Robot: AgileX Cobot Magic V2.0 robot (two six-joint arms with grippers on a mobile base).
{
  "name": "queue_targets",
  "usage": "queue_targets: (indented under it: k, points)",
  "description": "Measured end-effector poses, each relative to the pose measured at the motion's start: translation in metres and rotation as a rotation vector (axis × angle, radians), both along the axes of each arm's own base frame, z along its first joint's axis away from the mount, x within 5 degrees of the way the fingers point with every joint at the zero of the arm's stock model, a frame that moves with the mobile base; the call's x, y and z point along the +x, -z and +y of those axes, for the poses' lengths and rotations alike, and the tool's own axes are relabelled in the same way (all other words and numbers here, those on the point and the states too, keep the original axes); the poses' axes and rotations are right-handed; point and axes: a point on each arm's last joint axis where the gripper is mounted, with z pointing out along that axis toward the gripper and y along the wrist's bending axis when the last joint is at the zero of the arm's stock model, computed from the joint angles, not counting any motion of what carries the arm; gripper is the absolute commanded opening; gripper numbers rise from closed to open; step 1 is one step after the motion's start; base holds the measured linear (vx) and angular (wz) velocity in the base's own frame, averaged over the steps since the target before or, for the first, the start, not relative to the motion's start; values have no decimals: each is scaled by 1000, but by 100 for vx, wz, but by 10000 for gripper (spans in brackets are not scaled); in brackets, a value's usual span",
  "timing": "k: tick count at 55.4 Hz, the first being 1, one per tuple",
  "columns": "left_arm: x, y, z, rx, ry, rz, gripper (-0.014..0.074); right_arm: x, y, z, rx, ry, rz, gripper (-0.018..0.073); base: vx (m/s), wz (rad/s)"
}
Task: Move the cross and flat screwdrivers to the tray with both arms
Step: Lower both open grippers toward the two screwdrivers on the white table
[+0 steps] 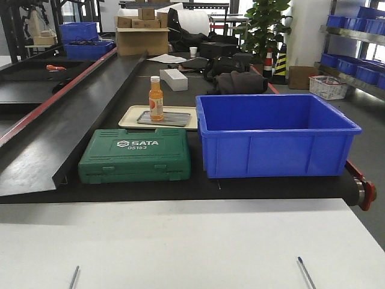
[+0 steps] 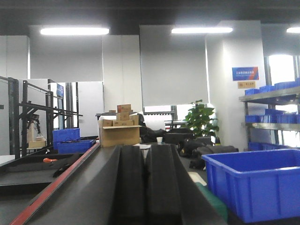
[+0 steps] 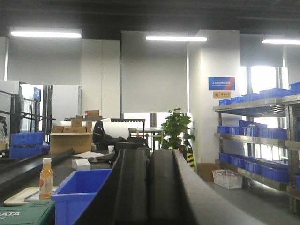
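Note:
The grey metal tray lies inside a cream plastic tray on the black belt, and an orange bottle stands on it. The cross and flat screwdrivers seem to show only as two thin lines at the bottom of the front view. Neither gripper shows in the front view. In the left wrist view my left gripper is shut, its black fingers pressed together with nothing between them, pointing level along the belt. My right gripper is shut and empty too, held above the level of the blue crate.
A deep blue crate stands right of the trays, a closed green SATA case in front of them. A white table fills the foreground with two thin dark lines near its front edge. A black ramp runs along the left.

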Motion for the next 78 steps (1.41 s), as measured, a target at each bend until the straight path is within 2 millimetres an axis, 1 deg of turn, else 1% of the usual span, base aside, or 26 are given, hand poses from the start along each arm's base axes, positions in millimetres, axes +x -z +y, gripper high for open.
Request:
queue_targets:
  k: [2,4,5,6,7,10,16,21,26,32,36,43,46,52,55,58,63,69,72,75,78]
  points:
    - [8,-12,-1,21,-2,28,3,8,-13,-1,1,2,29,-8,0,0]
    - [18,-20,-3,39,-1,73,3,19,-23,-2,3,4,63,-8,0,0]
    - [25,-26,-4,46,0,93,3,26,-25,-3,5,5,94,-8,0,0]
    - [26,-30,-4,49,1,96,3,30,-31,-3,6,5,99,-8,0,0]
    - [36,-34,-6,54,4,131,3,38,-32,-4,8,6,127,-8,0,0]
    - [51,-45,-8,61,9,175,3,54,-40,-6,10,7,169,-8,0,0]
    - [84,-54,-12,71,16,262,3,87,-40,-10,21,8,279,-8,0,0]
    - [103,-53,-15,77,17,310,5,102,-31,-11,29,10,357,-8,0,0]
    - [116,-45,-16,83,18,364,10,109,-23,-12,38,12,427,-1,0,0]
    - [124,-39,-17,86,18,394,40,109,-18,-12,37,15,476,43,0,0]
    - [125,-39,-17,86,18,398,72,109,-16,-13,38,17,499,109,0,0]
    - [125,-39,-17,87,18,399,167,108,-13,-13,41,19,533,299,0,0]
    - [125,-39,-17,87,18,399,227,108,-13,-13,43,19,537,410,0,0]
    - [125,-39,-17,87,18,399,340,108,-13,-13,43,19,536,582,0,0]
    - [125,-39,-17,87,18,399,395,108,-13,-13,42,18,531,642,0,0]
    - [125,-39,-17,87,18,399,444,109,-14,-13,41,18,520,680,0,0]
    - [125,-39,-17,87,18,399,482,109,-16,-12,51,14,496,692,0,0]
    - [125,-39,-17,87,18,399,486,112,-19,-13,77,8,505,667,0,0]
    - [125,-39,-17,87,18,399,486,119,-22,-13,62,13,567,652,0,0]
    - [125,-39,-17,87,18,399,486,131,-23,-15,32,17,656,633,0,0]
    - [125,-39,-17,87,18,399,486,150,-17,-16,-10,10,802,611,0,0]
